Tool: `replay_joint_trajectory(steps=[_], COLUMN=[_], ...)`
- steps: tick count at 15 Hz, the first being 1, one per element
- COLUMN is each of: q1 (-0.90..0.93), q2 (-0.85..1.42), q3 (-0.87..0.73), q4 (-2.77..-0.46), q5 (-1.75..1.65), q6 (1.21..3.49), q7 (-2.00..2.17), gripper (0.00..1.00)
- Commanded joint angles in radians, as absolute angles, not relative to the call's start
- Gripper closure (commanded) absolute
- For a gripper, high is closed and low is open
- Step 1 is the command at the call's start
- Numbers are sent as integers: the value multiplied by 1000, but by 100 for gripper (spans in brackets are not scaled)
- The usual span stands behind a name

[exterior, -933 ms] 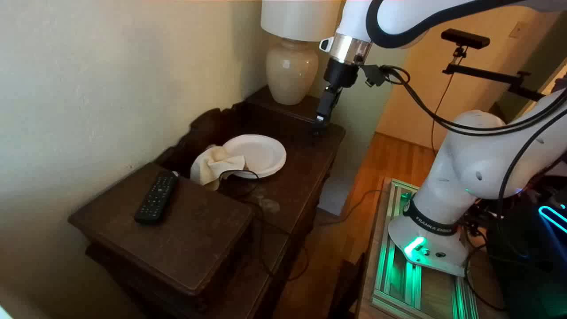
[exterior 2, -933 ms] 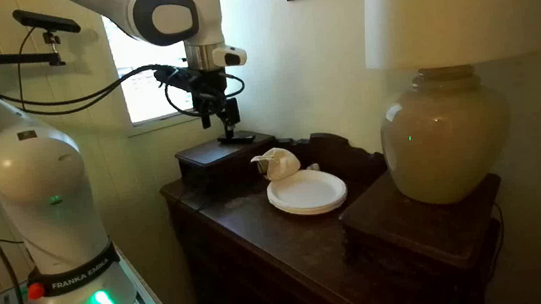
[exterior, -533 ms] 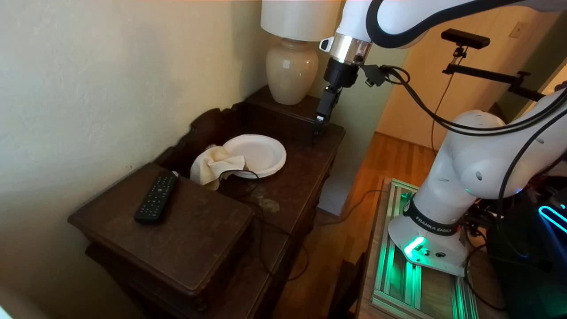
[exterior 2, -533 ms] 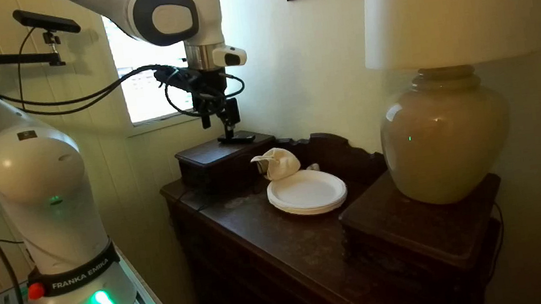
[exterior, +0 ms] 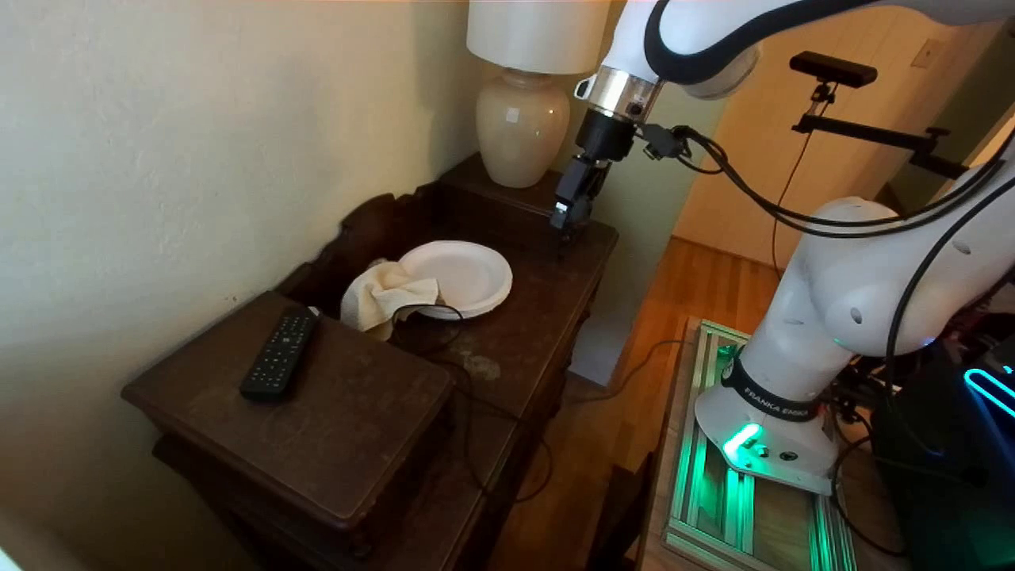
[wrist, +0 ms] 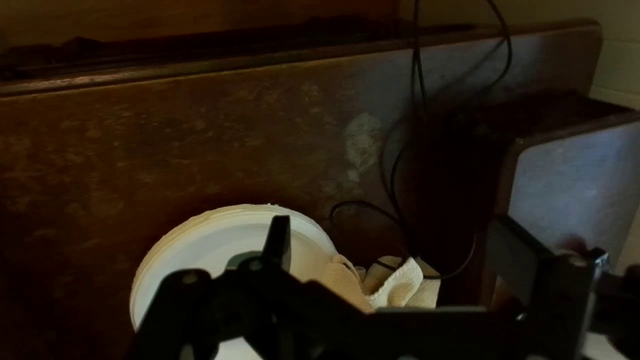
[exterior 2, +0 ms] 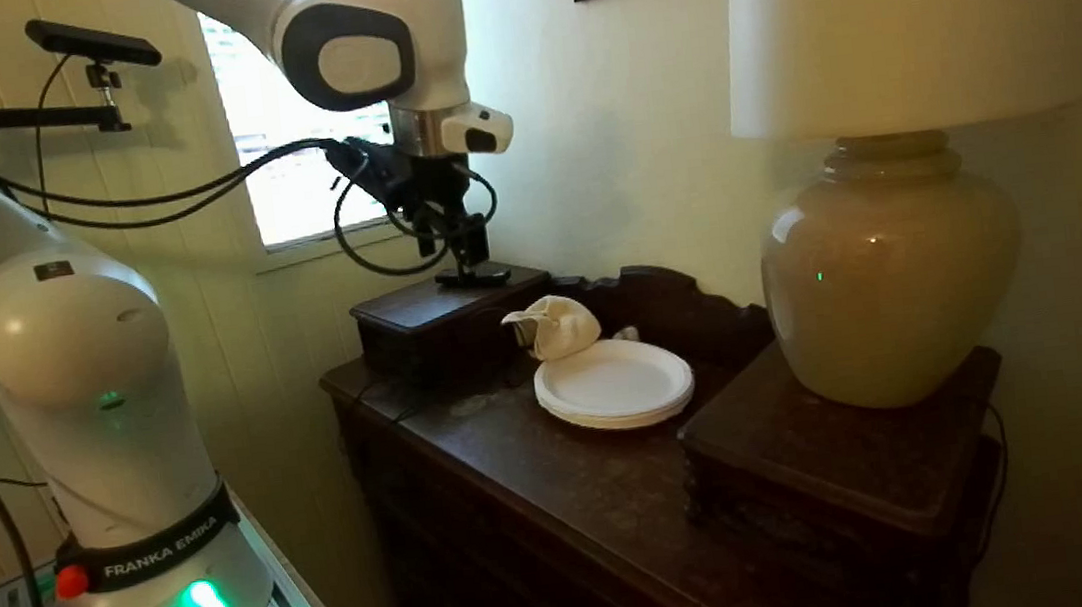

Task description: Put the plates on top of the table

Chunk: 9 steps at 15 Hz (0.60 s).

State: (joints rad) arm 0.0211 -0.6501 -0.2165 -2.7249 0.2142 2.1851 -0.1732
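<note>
A stack of white plates lies on the dark wooden dresser top. The stack shows in an exterior view and in the wrist view, partly hidden there by a finger. A crumpled cream cloth lies against the plates and covers part of their edge; it also shows in the wrist view. My gripper is above the dresser, apart from the plates. In the wrist view my gripper has its fingers wide apart with nothing held between them.
A black remote lies on a raised wooden box at one end of the dresser. A lamp stands on the raised box at the other end. A black cable loops beside the cloth. A carved backboard runs along the wall.
The arm and gripper have shifted and dipped slightly, to the right in an exterior view, and the wrist has turned a little. The plates, cloth and remote have not moved.
</note>
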Motion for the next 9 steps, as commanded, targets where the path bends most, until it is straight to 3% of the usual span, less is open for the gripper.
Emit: replay_joint_trajectory(steps=[1, 7, 9], q1=[42, 188, 229], q2=[-512, -190, -80], q3=[-296, -405, -431], q4=[-2727, -2652, -2583], q5=[396, 839, 960], q6=[2340, 2648, 2577], q7=[-222, -356, -412], gripper=[0, 0, 0])
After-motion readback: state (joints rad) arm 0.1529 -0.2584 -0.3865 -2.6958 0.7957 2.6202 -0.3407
